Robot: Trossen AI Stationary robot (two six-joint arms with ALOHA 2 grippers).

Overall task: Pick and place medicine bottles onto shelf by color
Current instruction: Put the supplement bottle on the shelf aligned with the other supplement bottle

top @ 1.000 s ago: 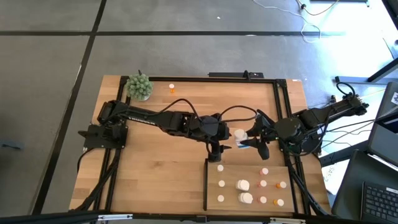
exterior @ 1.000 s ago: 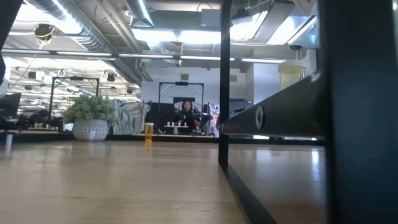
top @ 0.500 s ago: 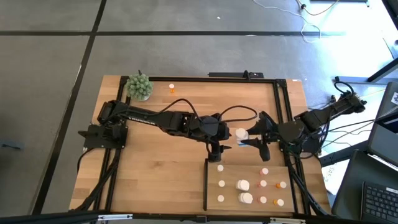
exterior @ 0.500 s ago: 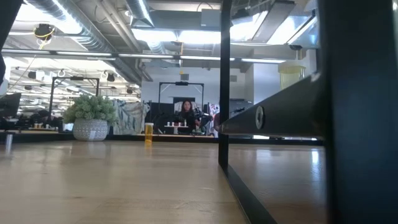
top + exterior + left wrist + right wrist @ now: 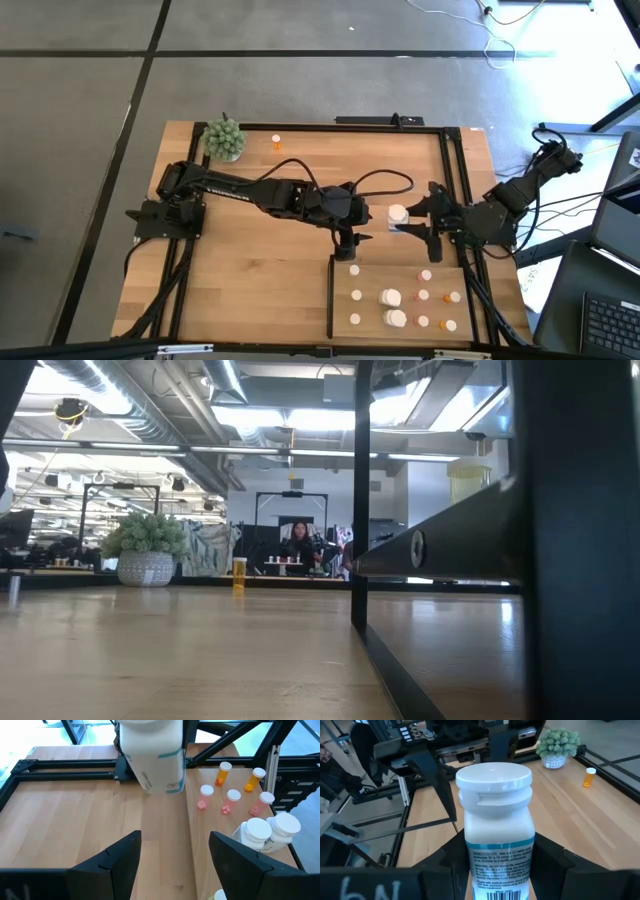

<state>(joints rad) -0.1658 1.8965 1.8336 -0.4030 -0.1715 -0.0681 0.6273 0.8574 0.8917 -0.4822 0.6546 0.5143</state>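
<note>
The right gripper (image 5: 412, 222) had its jaws clamped on a chunky white bottle (image 5: 397, 214), label and wide cap plain in the right wrist view (image 5: 495, 840). That bottle hung above the worktop (image 5: 260, 270) just beyond the shelf's far edge, off the panel itself. The left gripper (image 5: 346, 248) sat right beside it, over the shelf's (image 5: 370, 320) black-strip corner, jaws spread wide and holding nothing; its wrist view showed bare wood between the two fingers (image 5: 112, 862) and the held bottle (image 5: 155, 755) just ahead.

On the shelf stood two more chunky white bottles (image 5: 390, 298) close together near its middle, small white ones (image 5: 356, 296) toward the black strip, and a cluster of small orange and pinkish bottles (image 5: 436, 296) on the side away from the strip. Well away from the shelf, at the worktop's far edge, one small orange bottle (image 5: 277, 142) stood alone next to the green spiky plant ball (image 5: 224, 138).
</note>
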